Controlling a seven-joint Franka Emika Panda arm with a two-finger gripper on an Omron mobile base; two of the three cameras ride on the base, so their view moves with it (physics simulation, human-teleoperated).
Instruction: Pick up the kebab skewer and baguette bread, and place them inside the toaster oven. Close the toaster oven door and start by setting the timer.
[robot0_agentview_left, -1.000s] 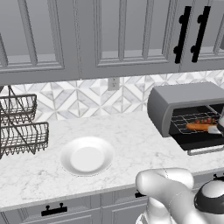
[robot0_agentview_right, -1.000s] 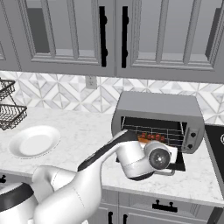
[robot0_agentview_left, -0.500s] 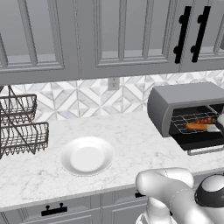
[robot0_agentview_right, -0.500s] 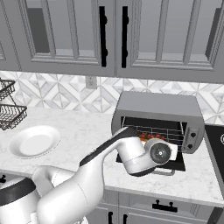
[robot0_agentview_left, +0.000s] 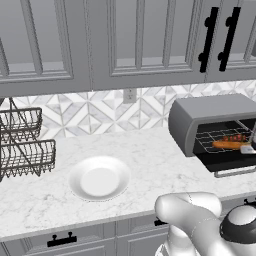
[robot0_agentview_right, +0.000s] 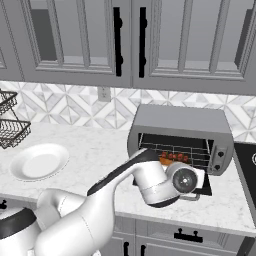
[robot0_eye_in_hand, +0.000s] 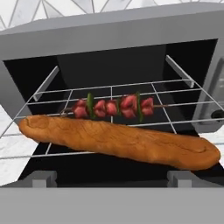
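Gripper fingers can be made out at the bottom of the hand view, spread wide apart; the hand itself sits at centre right of the right base view, just in front of the toaster oven (robot0_agentview_right: 180, 135), its camera looking straight into the black cavity. Both foods appear to be loaded: in the hand view the baguette bread (robot0_eye_in_hand: 118, 142) lies across the front of the wire rack (robot0_eye_in_hand: 175, 103), running from middle left to lower right of the frame, with the kebab skewer (robot0_eye_in_hand: 113, 107) just behind it, near the centre. Nothing seems to hold either item, though contact at the very bottom edge is hidden. The toaster oven door (robot0_agentview_left: 235, 171) hangs open at the lower right of the left base view, so by this evidence closing it and setting the timer are what is left. The hand view alone separates the red chunks and green pieces on the skewer and shows the loaf's full length. The left base view gives the wider counter instead: a white plate (robot0_agentview_left: 100, 178) at lower centre, bare, and a wire dish rack (robot0_agentview_left: 22, 145) at the left edge. The right base view adds the oven's control panel (robot0_agentview_right: 218, 154) on its right side, where a timer knob would presumably be found
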